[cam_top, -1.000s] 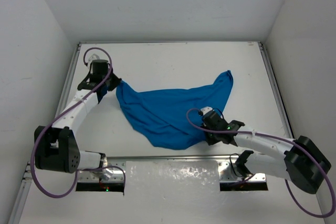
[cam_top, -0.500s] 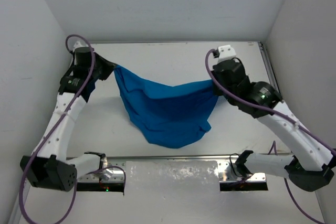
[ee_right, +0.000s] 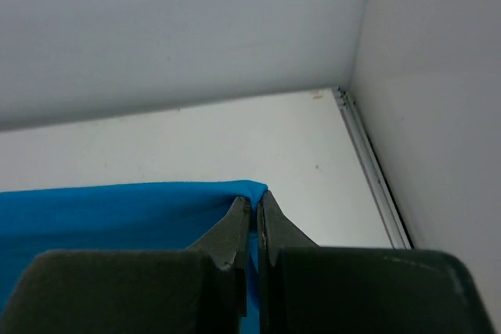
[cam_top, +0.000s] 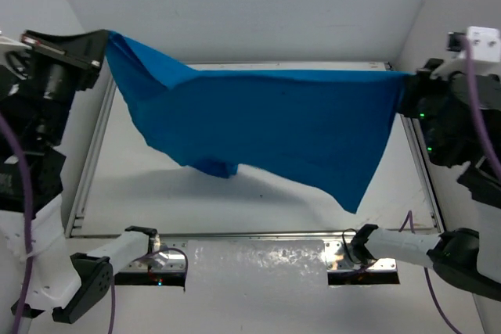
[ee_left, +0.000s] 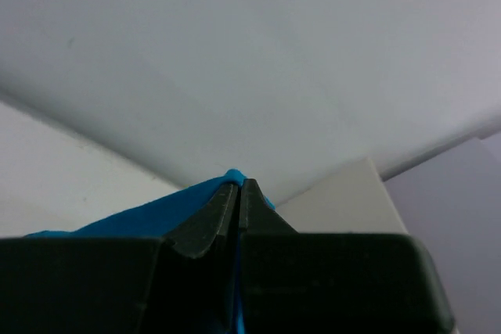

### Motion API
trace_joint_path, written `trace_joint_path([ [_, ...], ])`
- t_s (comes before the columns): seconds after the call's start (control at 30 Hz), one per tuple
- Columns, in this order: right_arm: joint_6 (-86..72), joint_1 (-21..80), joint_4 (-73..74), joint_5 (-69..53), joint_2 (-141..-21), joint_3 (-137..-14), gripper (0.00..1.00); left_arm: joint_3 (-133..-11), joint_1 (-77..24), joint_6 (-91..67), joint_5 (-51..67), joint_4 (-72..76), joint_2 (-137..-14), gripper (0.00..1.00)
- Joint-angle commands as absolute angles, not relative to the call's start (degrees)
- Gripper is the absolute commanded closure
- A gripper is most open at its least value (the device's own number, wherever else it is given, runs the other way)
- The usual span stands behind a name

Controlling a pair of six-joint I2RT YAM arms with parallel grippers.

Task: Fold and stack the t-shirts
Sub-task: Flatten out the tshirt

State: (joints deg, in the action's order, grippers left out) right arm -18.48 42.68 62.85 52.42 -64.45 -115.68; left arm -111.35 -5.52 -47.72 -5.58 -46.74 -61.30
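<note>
- The blue t-shirt (cam_top: 266, 127) is held up in the air over the white bench (cam_top: 258, 209), spread wide between the two arms.
- Its upper left corner is pinched by the left gripper (cam_top: 100, 41), high at the left edge of the top view.
- From the left wrist, the left gripper (ee_left: 239, 187) is seen with its jaws pressed together, and a sliver of the t-shirt (ee_left: 133, 220) is caught between them.
- The upper right corner is gripped by the right gripper (cam_top: 404, 87), out by the right wall.
- From the right wrist, the right gripper (ee_right: 254, 202) is likewise seen closed tight on the cloth, and the t-shirt (ee_right: 117, 209) is drawn away to the left from the tips.
- The top edge slopes down from the left gripper, then runs nearly level to the right gripper (taut, with just a few creases near the left corner).
- Below that edge the cloth hangs as one broad sheet, and the lower edge slants down to a pointed corner on the right.
- A bunched fold hangs left of centre, and a shadow is cast on the bench beneath it.
- Whether that fold touches the bench cannot be told from above.
- A metal rail (ee_right: 368, 162) is seen along the bench's right edge, beyond the right gripper.
</note>
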Motion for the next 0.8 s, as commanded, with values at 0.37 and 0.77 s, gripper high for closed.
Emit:
trace_joint_path([
  [0.37, 2.1, 42.63, 44.48, 61.61, -66.16, -110.58, 1.0, -117.0, -5.19, -45.26, -1.24, -48.17, -70.48, 1.0],
  [0.77, -18.35, 17.5, 67.07, 20.33, -103.01, -141.01, 1.0, -120.76, -5.01, -43.51, -2.99, -44.47, -84.19, 1.0],
])
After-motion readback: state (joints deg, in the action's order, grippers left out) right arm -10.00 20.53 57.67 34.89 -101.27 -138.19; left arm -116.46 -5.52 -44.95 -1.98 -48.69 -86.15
